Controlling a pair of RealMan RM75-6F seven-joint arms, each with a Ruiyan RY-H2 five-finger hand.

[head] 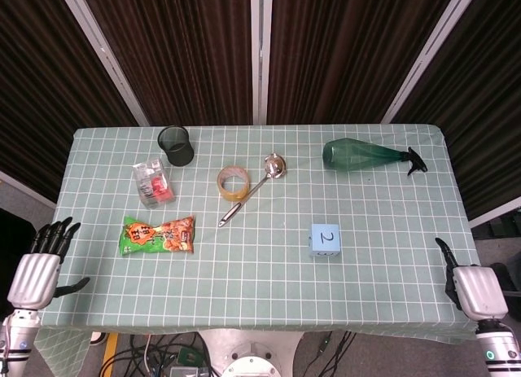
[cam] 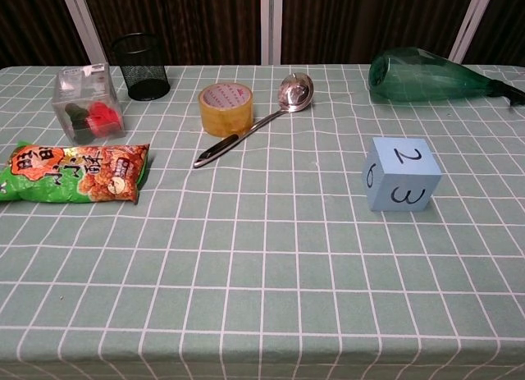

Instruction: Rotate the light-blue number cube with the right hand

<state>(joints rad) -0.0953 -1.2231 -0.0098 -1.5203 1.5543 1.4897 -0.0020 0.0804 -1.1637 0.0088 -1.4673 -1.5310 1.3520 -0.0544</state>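
Note:
The light-blue number cube (head: 326, 241) sits on the checked tablecloth right of centre, its top face showing a 2. In the chest view the cube (cam: 400, 174) shows 2 on top, 3 on the near face and 6 on the left face. My right hand (head: 470, 289) hangs off the table's near right corner, well to the right of the cube and empty. My left hand (head: 37, 273) is beyond the near left edge with its fingers spread and nothing in it. Neither hand appears in the chest view.
A green spray bottle (head: 368, 156) lies at the back right. A metal ladle (head: 254, 187) and a tape roll (head: 233, 182) lie mid-table. A black mesh cup (head: 176, 145), a clear box (head: 153, 182) and a snack bag (head: 159, 235) are on the left.

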